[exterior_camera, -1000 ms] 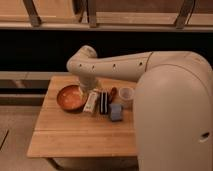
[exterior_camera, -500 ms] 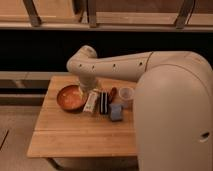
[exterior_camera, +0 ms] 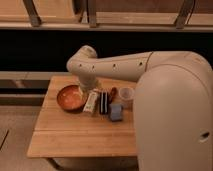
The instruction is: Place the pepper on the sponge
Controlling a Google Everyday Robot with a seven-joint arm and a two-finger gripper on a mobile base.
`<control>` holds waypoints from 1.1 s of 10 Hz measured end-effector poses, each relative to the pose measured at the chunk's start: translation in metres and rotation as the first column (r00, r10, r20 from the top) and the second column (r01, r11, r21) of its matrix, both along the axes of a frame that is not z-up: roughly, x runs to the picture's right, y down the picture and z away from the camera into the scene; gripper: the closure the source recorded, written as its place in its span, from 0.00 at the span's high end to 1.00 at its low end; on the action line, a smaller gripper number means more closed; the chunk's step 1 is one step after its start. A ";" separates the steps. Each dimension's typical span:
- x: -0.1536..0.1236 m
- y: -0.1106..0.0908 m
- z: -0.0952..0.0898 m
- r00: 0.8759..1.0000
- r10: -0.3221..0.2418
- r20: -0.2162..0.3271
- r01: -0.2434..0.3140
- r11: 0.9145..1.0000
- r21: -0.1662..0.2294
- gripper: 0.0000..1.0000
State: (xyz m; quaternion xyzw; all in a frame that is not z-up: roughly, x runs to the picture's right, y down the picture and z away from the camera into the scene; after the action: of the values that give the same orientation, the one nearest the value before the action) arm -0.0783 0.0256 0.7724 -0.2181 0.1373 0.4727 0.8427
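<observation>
The pepper (exterior_camera: 113, 93) is a small dark red piece lying on the wooden table (exterior_camera: 75, 135), between a black striped object and a white cup. The blue-grey sponge (exterior_camera: 116, 111) sits just in front of it, nearer the table's front edge. My arm reaches in from the right, bends at an elbow above the table's back left, and drops down. Its gripper (exterior_camera: 90, 88) hangs well above the gap between the bowl and the carton, left of the pepper and apart from it.
An orange-brown bowl (exterior_camera: 70, 98) stands at the left. A white-beige carton (exterior_camera: 91, 101) and the black striped object (exterior_camera: 104, 102) lie side by side in the middle. The white cup (exterior_camera: 126, 95) stands at the right. My large white body (exterior_camera: 175, 120) covers the table's right side.
</observation>
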 end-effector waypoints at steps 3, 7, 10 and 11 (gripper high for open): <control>0.000 0.000 0.000 1.000 0.000 0.000 0.000 1.000 0.000 0.65; 0.000 0.000 0.000 1.000 0.000 0.000 0.000 1.000 0.000 0.65; 0.000 -0.004 0.004 1.000 0.003 0.000 -0.003 1.000 0.006 0.65; 0.002 -0.018 0.014 1.000 0.002 0.017 -0.003 1.000 0.029 0.65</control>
State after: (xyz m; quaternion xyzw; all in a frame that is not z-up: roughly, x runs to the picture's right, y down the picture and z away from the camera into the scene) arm -0.0765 0.0078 0.7868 -0.2101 0.1231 0.4738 0.8463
